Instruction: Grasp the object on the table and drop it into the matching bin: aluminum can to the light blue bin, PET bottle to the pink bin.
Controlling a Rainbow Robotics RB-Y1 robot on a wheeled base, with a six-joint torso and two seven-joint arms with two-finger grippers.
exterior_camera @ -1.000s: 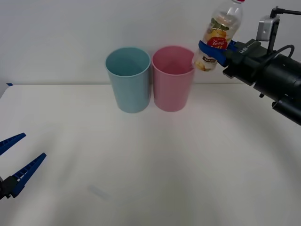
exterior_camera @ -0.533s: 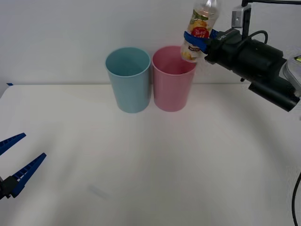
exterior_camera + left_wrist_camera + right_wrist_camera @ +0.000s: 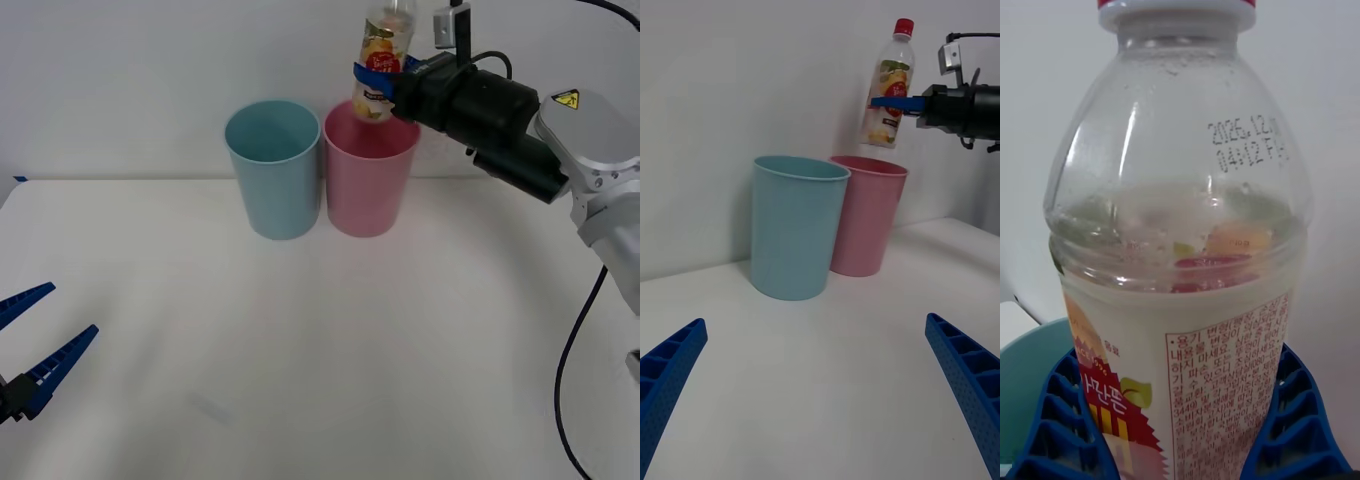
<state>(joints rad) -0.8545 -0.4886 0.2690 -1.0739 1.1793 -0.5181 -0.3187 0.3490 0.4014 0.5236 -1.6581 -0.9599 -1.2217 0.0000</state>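
Now right pincer (image 3: pixel 385 78) clamped on PET bottle (image 3: pixel 380 58), above pink bin (image 3: pixel 368 185)

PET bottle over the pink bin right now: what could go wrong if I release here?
1. The PET bottle hangs tilted, its base just above the pink bin rim, so it may clip the rim and tip out.
2. The light blue bin stands right beside the pink one; a bounce could land there.
3. The right gripper grips the label; it may snag.
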